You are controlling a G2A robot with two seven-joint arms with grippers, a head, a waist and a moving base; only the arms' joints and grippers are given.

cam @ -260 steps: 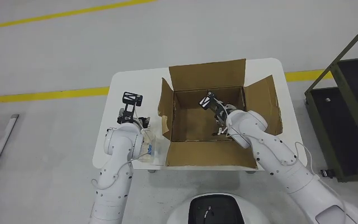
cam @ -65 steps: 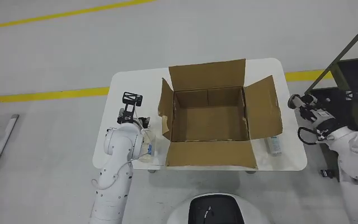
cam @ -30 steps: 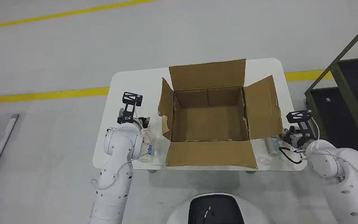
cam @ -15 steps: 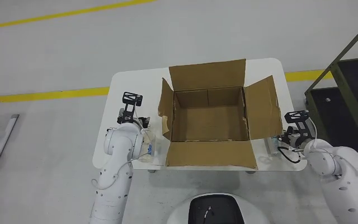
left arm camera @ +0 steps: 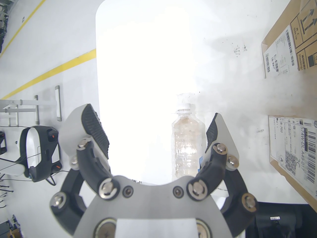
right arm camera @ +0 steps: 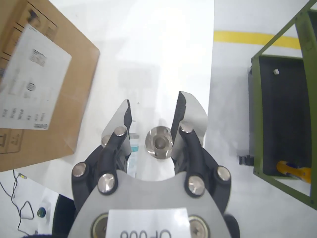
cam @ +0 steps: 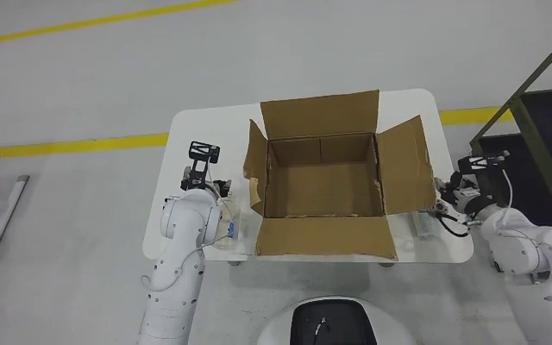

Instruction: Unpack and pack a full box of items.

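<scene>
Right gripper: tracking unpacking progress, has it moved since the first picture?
Yes. The right gripper has left the cardboard box interior and now sits past its right flap, near the table edge.

The box (cam: 323,185) was plain brown cardboard, and its outer walls carried white labels (left arm camera: 279,53) printed with black barcodes. The table (cam: 207,129) was white. The floor (cam: 86,69) was pale grey, crossed by a yellow line (cam: 78,145). The bottle (left arm camera: 188,144) was clear, perhaps with a brownish tint inside. The left gripper (left arm camera: 152,115) and right gripper (right arm camera: 154,100) each had silver-white fingers (left arm camera: 71,122) faced with black ribbed pads (right arm camera: 178,110). The cart (right arm camera: 256,115) had a green frame and a black bed, with a yellow object (right arm camera: 293,168) in it.
</scene>
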